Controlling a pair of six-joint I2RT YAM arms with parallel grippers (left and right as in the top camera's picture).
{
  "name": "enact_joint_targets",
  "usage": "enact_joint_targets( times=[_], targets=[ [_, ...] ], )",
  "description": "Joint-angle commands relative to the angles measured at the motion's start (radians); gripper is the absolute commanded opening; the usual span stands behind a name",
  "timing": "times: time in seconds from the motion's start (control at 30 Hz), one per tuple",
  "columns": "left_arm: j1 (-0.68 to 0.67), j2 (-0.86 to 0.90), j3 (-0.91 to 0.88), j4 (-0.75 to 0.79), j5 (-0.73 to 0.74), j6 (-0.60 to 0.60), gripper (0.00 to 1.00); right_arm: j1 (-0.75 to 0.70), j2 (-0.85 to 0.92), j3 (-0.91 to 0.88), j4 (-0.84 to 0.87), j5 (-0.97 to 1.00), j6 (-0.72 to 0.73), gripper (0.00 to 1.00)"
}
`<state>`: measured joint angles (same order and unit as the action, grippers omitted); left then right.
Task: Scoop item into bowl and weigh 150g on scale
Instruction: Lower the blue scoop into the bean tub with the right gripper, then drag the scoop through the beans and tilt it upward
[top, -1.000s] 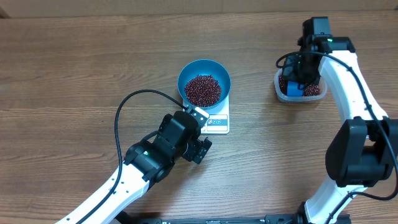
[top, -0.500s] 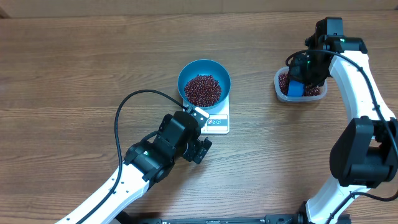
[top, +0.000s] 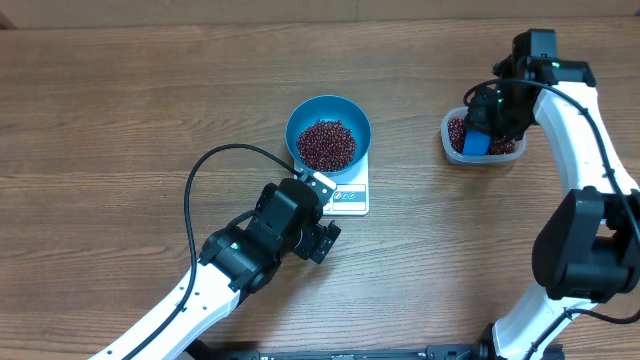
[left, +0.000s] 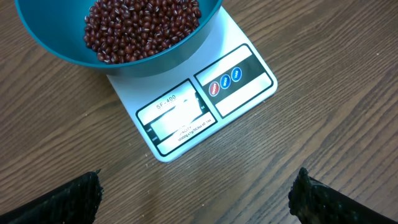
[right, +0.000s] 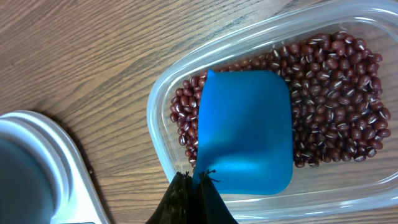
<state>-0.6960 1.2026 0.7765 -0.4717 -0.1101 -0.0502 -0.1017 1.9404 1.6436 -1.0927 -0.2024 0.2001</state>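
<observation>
The blue bowl (top: 328, 122) stands on the white scale (top: 348, 199), and a heap of red-brown beans (top: 326, 145) fills its bottom. In the left wrist view the bowl (left: 155, 53), its beans (left: 140, 28) and the scale's display (left: 180, 118) lie just ahead of my left gripper (left: 199, 193). That gripper is wide open over bare wood, short of the scale's front edge (top: 315, 222). My right gripper (top: 487, 125) hangs over a clear tub of beans (right: 336, 93). It is shut (right: 198, 176) on the edge of a small blue scoop (right: 245, 130) that lies upside down on those beans.
The clear plastic tub (top: 512, 152) sits at the right of the wooden table, well apart from the scale. A black cable (top: 200, 175) loops off the left arm over the table. A pale rounded edge (right: 37, 168) shows at the lower left of the right wrist view.
The right wrist has swung a little to the right above the tub, while the scoop stays in the tub. The left arm, bowl and scale have not moved.
</observation>
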Motion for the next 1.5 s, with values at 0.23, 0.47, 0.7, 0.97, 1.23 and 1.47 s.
enact_joint_targets(
  times=[0.23, 0.47, 0.7, 0.97, 1.23, 1.47],
  targets=[
    [0.002, 0.006, -0.009, 0.0, -0.012, -0.006, 1.0, -0.108, 0.018, -0.008, -0.039, -0.249, -0.264, 0.04],
    [0.002, 0.006, -0.009, 0.0, -0.012, -0.006, 1.0, -0.129, 0.018, -0.008, -0.063, -0.317, -0.319, 0.04],
    [0.002, 0.006, -0.009, 0.0, -0.012, -0.006, 1.0, -0.129, 0.018, -0.008, -0.067, -0.353, -0.332, 0.04],
    [0.002, 0.006, -0.009, 0.0, -0.012, -0.006, 1.0, -0.135, 0.018, -0.008, -0.1, -0.354, -0.328, 0.04],
    [0.002, 0.006, -0.009, 0.0, -0.012, -0.006, 1.0, -0.209, 0.018, -0.008, -0.129, -0.354, -0.295, 0.04],
    [0.002, 0.006, -0.009, 0.0, -0.012, -0.006, 1.0, -0.26, 0.018, -0.008, -0.144, -0.406, -0.296, 0.04]
  ],
)
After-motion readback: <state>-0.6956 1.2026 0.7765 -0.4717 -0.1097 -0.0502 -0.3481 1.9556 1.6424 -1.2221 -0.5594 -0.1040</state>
